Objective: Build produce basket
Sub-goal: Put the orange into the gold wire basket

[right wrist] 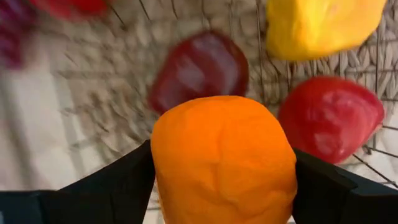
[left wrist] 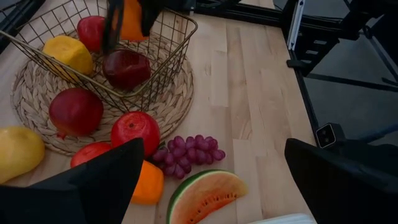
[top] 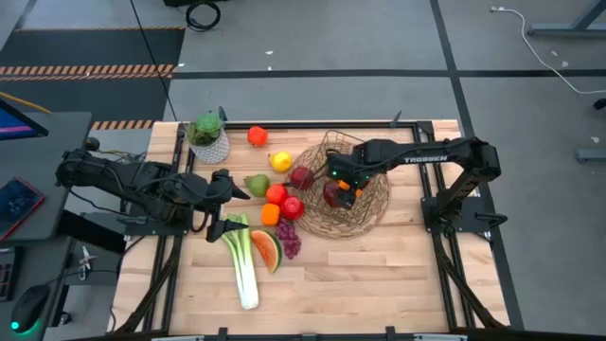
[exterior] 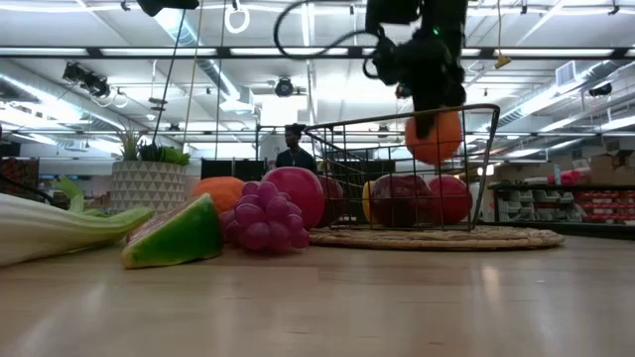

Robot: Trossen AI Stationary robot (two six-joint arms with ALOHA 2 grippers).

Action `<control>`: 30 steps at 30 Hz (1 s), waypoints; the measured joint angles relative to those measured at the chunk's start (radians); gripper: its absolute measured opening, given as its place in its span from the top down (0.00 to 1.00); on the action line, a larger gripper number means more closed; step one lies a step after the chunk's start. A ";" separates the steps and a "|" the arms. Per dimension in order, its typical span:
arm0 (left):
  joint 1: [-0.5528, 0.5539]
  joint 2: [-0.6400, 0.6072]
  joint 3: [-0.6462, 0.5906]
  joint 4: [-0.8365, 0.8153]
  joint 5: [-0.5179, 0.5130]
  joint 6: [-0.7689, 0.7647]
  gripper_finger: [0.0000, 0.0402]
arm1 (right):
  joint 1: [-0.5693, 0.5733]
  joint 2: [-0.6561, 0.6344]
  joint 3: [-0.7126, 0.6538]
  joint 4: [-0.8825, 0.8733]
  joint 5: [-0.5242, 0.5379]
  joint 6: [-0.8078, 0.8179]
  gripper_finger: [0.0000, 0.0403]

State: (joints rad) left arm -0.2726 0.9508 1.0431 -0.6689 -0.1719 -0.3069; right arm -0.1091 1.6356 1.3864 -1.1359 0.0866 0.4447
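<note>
The right gripper was clenched on an orange, holding it just above the open basket, so the basket floor lay straight below it. The left gripper waited spread open beside the remaining produce. The right arm read "TROSSEN".

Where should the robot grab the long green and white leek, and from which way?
Best guess: grab the leek across its white stalk, coming straight down from above. It lies flat on the table, and the stalk is slim and even, so the fingers can close on its two long sides. The green leafy end spreads wider and sits close to the watermelon slice.
</note>
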 joint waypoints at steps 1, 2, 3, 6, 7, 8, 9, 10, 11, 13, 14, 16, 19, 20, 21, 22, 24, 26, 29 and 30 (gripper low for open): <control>0.000 0.000 0.000 0.000 0.000 0.000 0.01 | -0.003 0.000 -0.021 0.006 0.008 -0.014 0.24; 0.000 0.000 0.000 0.001 0.000 0.000 0.01 | -0.005 0.000 -0.043 0.016 0.020 -0.023 0.24; 0.000 0.000 0.000 0.003 0.000 0.000 0.01 | -0.010 0.000 -0.063 0.022 0.033 -0.029 0.24; 0.000 0.000 0.000 0.003 0.000 0.000 0.01 | -0.025 0.000 -0.106 0.055 0.073 -0.052 0.24; 0.000 0.000 0.000 0.003 0.000 0.001 0.01 | -0.029 0.000 -0.115 0.069 0.079 -0.061 0.24; 0.000 0.000 0.000 0.003 0.000 0.000 0.01 | -0.033 0.000 -0.121 0.075 0.086 -0.075 0.24; 0.000 0.000 0.000 0.003 0.000 0.001 0.01 | -0.036 0.000 -0.123 0.084 0.092 -0.082 0.24; 0.000 0.000 0.000 0.003 0.000 0.001 0.01 | -0.037 0.000 -0.123 0.099 0.094 -0.087 0.24; 0.000 0.000 0.000 0.003 0.000 0.000 0.01 | -0.038 0.000 -0.123 0.110 0.094 -0.095 0.24; 0.000 0.000 0.000 0.002 0.000 -0.006 0.01 | -0.038 0.000 -0.123 0.113 0.094 -0.128 0.24; 0.000 0.000 0.000 0.000 0.000 -0.013 0.01 | -0.038 0.000 -0.123 0.112 0.094 -0.145 0.24; 0.000 0.000 0.000 -0.002 0.000 -0.023 0.01 | -0.038 0.000 -0.123 0.111 0.086 -0.158 0.24; -0.008 0.000 0.000 -0.003 0.000 -0.028 0.01 | -0.035 0.000 -0.123 0.117 0.040 -0.157 0.24; -0.009 0.000 0.000 -0.002 0.000 -0.029 0.01 | -0.035 0.000 -0.123 0.117 0.023 -0.154 0.24; -0.012 0.000 0.000 -0.002 0.000 -0.029 0.01 | -0.035 0.000 -0.123 0.117 0.009 -0.146 0.24; -0.013 0.000 0.000 -0.002 0.000 -0.030 0.01 | -0.035 0.000 -0.123 0.117 0.008 -0.136 0.24; -0.013 0.000 0.000 -0.002 0.000 -0.031 0.01 | -0.035 0.000 -0.123 0.116 0.024 -0.124 0.22; -0.013 0.000 0.000 -0.002 0.000 -0.032 0.01 | -0.041 0.000 -0.123 0.112 0.025 -0.105 0.19; -0.013 0.000 0.000 -0.005 0.000 -0.042 0.01 | -0.050 0.000 -0.123 0.111 0.024 -0.098 0.12; -0.013 0.000 0.000 -0.009 0.000 -0.043 0.01 | -0.050 0.000 -0.123 0.110 0.024 -0.098 0.09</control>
State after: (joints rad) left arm -0.2859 0.9508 1.0431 -0.6778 -0.1719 -0.3497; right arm -0.1593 1.6352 1.2633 -1.0259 0.1104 0.3466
